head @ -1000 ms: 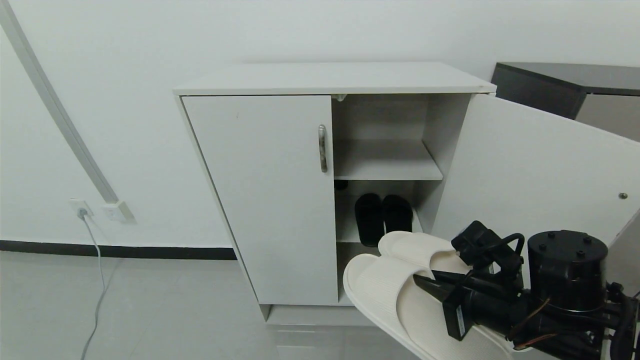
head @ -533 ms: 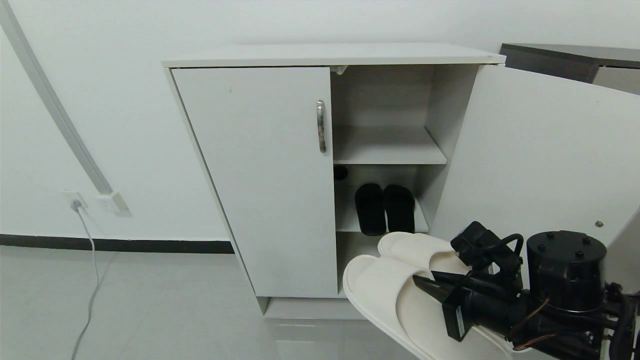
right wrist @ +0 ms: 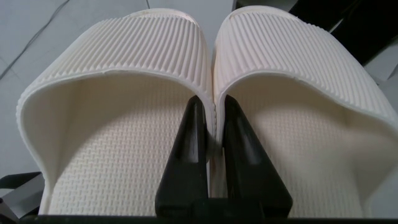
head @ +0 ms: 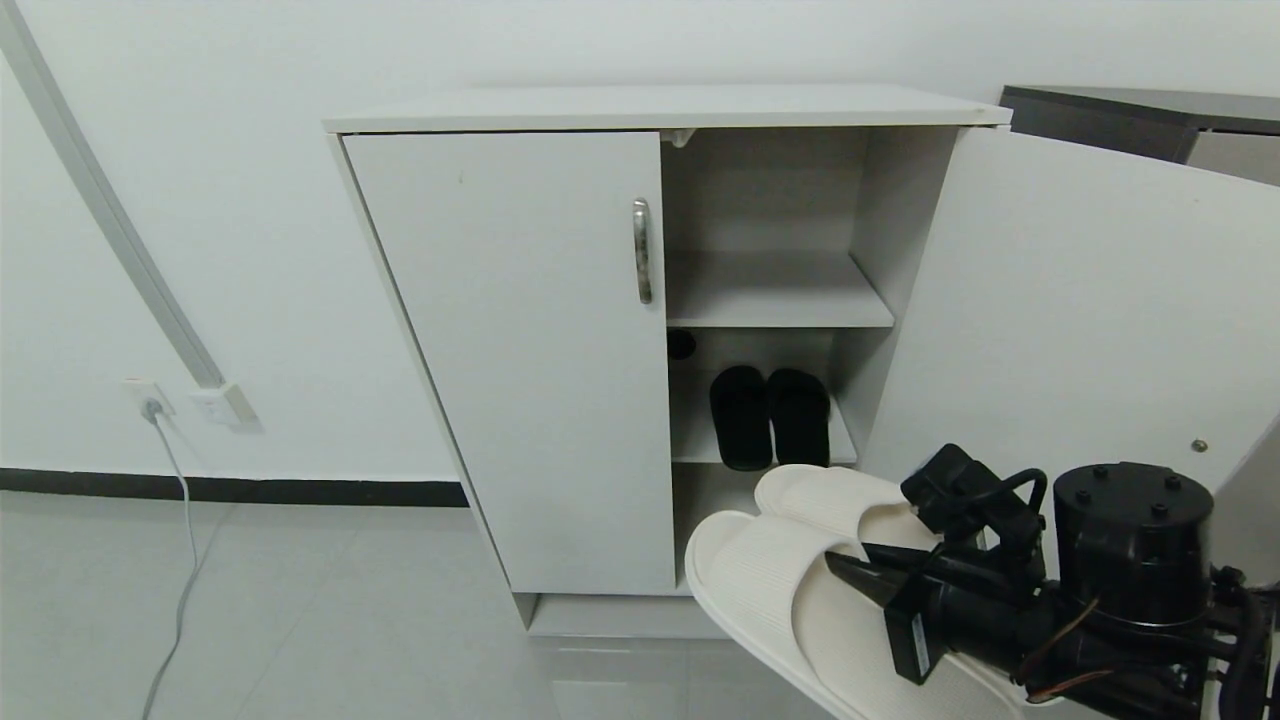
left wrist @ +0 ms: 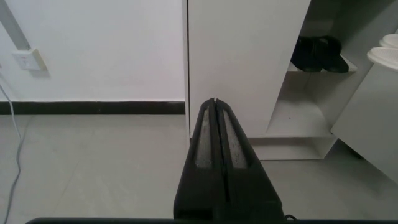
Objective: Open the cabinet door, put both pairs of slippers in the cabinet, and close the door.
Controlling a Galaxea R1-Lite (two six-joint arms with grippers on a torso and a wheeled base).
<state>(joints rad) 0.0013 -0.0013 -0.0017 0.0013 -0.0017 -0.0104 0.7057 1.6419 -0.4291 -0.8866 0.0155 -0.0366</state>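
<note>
The white cabinet stands against the wall with its left door shut and its right door swung open. A black pair of slippers lies on the middle shelf, also seen as black slippers from the left wrist. My right gripper is shut on the inner edges of a cream pair of slippers, held side by side in front of the open compartment, below the black pair. The cream slippers flank the right gripper. My left gripper is shut on nothing, well above the floor in front of the cabinet.
A metal handle sits on the shut left door. The upper shelf is bare. A wall socket with a grey cable is at the left. A dark piece of furniture stands behind the open door.
The whole head view shifted, so the cabinet looks higher and larger than one second ago; since half a second ago nothing moved. The right gripper keeps the cream slippers in the same place.
</note>
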